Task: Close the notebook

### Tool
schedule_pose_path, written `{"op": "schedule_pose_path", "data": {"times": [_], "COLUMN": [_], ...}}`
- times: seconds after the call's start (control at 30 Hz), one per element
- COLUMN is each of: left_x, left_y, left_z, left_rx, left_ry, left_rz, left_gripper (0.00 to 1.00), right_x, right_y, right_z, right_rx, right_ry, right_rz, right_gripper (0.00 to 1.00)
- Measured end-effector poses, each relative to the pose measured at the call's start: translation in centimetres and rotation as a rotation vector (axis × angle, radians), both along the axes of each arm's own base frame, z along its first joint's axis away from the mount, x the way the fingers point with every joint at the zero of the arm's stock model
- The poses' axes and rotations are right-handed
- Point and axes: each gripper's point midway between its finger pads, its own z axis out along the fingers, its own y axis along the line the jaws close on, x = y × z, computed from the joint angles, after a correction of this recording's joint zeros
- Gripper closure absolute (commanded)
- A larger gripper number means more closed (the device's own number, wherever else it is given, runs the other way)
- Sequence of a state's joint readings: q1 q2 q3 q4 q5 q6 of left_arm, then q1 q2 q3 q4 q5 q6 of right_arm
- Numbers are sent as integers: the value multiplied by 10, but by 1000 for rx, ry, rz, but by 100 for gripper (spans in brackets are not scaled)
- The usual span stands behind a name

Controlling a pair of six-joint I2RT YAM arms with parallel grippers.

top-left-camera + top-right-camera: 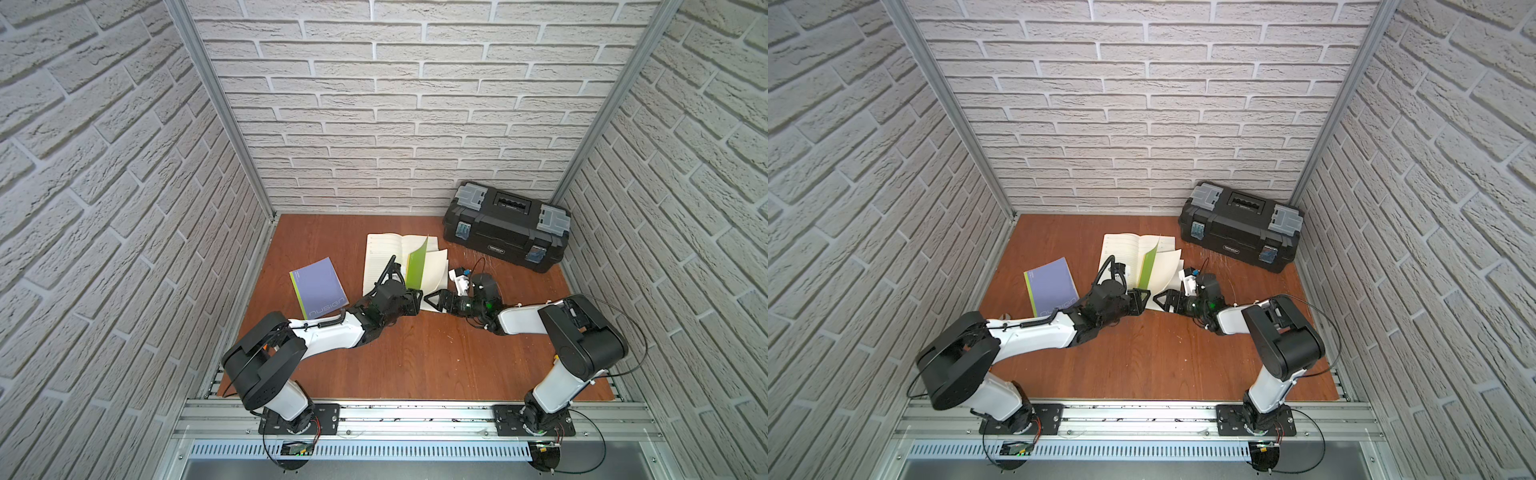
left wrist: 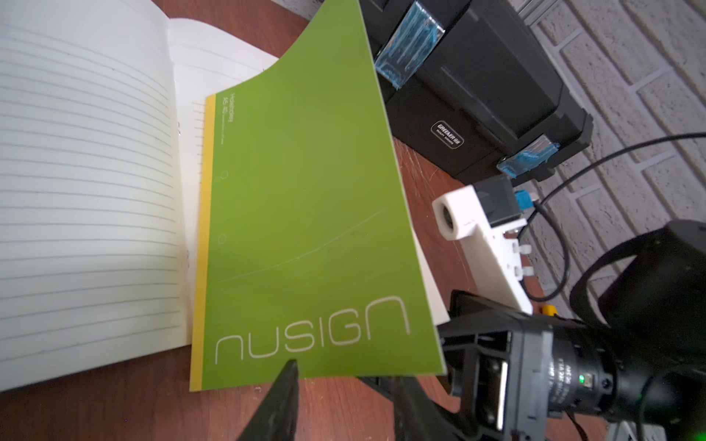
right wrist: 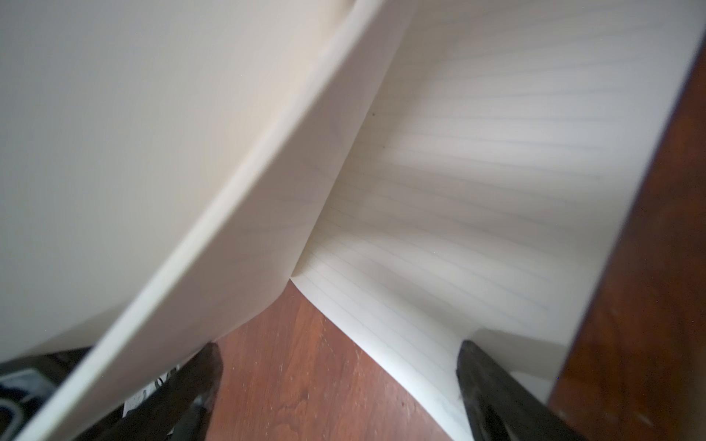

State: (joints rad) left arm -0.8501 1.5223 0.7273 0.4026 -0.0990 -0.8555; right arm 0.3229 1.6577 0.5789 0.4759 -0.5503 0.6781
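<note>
The notebook lies open on the wooden table, lined pages up. Its green cover stands raised over the right half, curled, printed "nusign". My left gripper is open at the cover's near edge, and one fingertip overlaps that edge. From the right, my open right gripper reaches under the lifted cover. One of its fingers is by a lined page, the other beneath the cover's white inside.
A closed purple notebook lies left of the open one, beside my left arm. A black toolbox stands at the back right corner. Brick walls enclose the table on three sides.
</note>
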Motion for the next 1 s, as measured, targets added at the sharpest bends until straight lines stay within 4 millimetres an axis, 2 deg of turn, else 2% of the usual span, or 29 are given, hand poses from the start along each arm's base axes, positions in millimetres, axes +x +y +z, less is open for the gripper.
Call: {"op": "schedule_pose_path", "data": {"times": [0.17, 0.4, 0.53, 0.7, 0.8, 0.87, 1.0], "left_x": [4, 18, 12, -11, -16, -11, 17], "left_y": [5, 20, 6, -28, -44, -47, -43], "left_z": [5, 3, 17, 59, 77, 74, 54], "left_rx": [-13, -56, -130, -317, -404, -398, -287], "left_ry": [-2, 13, 4, -37, -47, -30, 11], "left_rz": [4, 17, -87, -317, -403, -403, -311], "left_gripper": [58, 57, 56, 52, 50, 52, 53], "right_x": [-16, -30, -34, -23, -13, -6, 13], "right_y": [-13, -32, -45, -52, -53, -54, -51], "right_z": [1, 18, 34, 50, 50, 44, 30], "right_rx": [-76, -172, -231, -277, -297, -307, -318], "right_ry": [40, 28, -7, -47, -49, -32, 19], "right_rz": [-14, -45, -71, -104, -112, -112, -104], "right_gripper": [4, 4, 3, 2, 2, 2, 2]}}
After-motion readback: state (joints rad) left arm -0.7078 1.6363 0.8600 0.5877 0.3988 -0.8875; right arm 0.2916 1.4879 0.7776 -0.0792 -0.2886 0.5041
